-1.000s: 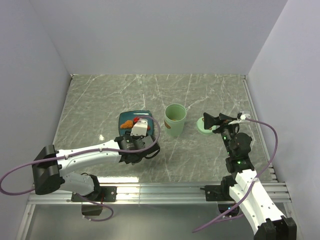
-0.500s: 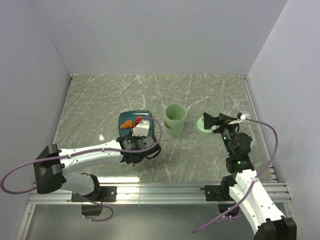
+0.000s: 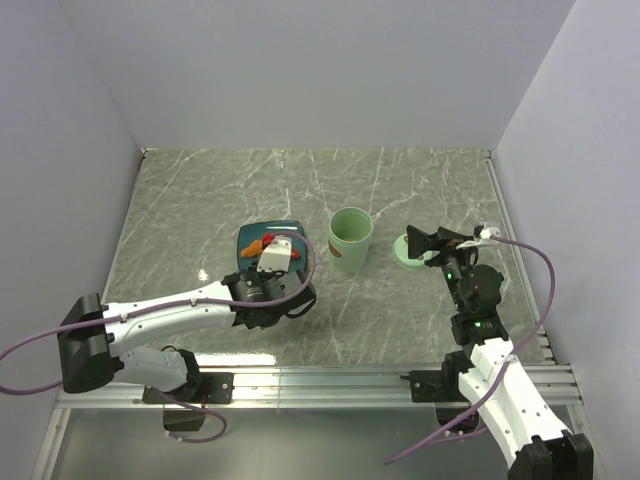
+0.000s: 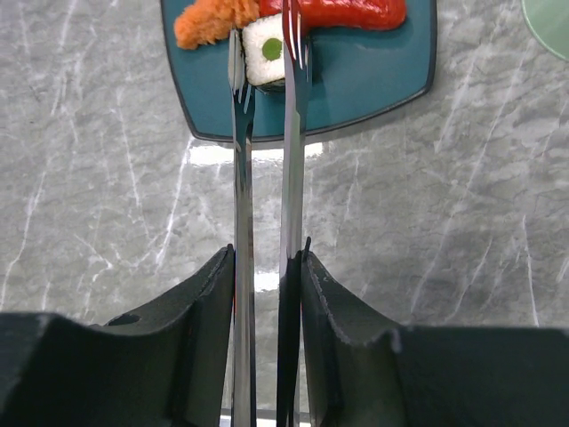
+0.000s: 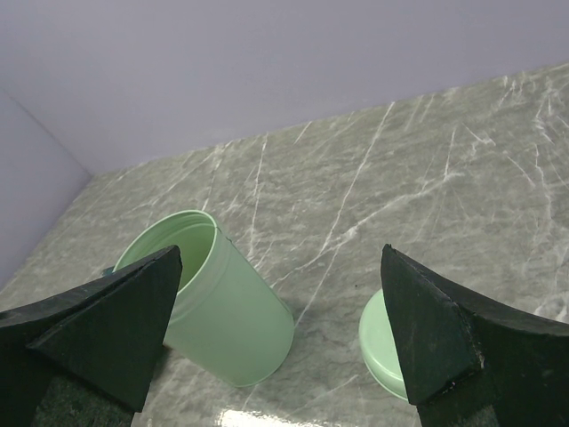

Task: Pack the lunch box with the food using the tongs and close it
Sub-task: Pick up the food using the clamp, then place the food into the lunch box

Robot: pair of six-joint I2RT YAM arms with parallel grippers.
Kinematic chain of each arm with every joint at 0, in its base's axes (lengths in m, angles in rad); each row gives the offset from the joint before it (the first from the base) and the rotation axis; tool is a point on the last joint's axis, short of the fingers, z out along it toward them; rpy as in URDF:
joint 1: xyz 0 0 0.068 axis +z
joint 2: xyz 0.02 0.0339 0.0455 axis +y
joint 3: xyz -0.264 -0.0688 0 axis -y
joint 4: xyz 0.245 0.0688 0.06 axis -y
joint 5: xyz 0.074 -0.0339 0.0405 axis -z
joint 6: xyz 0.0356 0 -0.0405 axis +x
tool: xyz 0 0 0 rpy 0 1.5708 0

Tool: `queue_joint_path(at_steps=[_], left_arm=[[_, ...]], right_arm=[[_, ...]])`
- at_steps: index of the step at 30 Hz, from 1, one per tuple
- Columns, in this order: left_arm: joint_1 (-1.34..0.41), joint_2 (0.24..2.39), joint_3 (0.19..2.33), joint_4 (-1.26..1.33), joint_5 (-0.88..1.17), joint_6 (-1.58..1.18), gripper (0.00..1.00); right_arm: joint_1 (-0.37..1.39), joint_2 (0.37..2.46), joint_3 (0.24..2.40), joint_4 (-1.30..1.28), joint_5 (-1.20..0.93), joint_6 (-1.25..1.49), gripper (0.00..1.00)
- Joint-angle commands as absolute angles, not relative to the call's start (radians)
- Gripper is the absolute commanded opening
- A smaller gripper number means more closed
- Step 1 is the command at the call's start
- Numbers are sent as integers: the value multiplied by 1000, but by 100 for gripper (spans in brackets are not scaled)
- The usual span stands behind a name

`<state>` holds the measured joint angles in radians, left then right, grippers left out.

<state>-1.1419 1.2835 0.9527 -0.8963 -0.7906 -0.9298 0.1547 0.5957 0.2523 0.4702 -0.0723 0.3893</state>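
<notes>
My left gripper (image 4: 267,258) is shut on the metal tongs (image 4: 292,160), whose tips pinch a white-and-black food piece with a green centre (image 4: 269,55) over the dark teal plate (image 4: 356,80). An orange piece (image 4: 206,22) and a red piece (image 4: 347,12) lie beside it. The open mint-green lunch box (image 3: 350,240) stands upright to the right of the plate. Its green lid (image 3: 408,250) lies flat further right. My right gripper (image 5: 280,267) hovers open, well above the lid (image 5: 387,342), with nothing between its fingers.
The plate (image 3: 250,237) sits mid-table, just ahead of my left gripper (image 3: 265,288). White walls close the marble table at the back and both sides. A metal rail runs along the near edge. My right gripper (image 3: 425,243) hangs over the lid.
The left gripper has squeezed the tongs narrower, bringing their tips onto the white-and-black piece. The left arm shifted slightly. The right arm has not moved.
</notes>
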Motion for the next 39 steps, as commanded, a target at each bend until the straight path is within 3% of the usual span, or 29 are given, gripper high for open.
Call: queue_joint_path(at_steps=[1, 11, 19, 29, 39], left_arm=[[-1141, 1243, 991, -917, -853, -951, 19], [-1138, 1209, 1008, -821, -859, -849, 20], [-1075, 1196, 1063, -554, -805, -618, 20], [-1028, 1170, 1146, -329, -614, -345, 19], [-1031, 1242, 1158, -270, -471, -298, 19]], right_arm=[[161, 600, 255, 500, -78, 391, 100], [161, 611, 258, 503, -86, 391, 100], [161, 617, 259, 503, -84, 391, 100], [161, 634, 264, 503, -68, 388, 100], [161, 643, 264, 505, -63, 387, 100]])
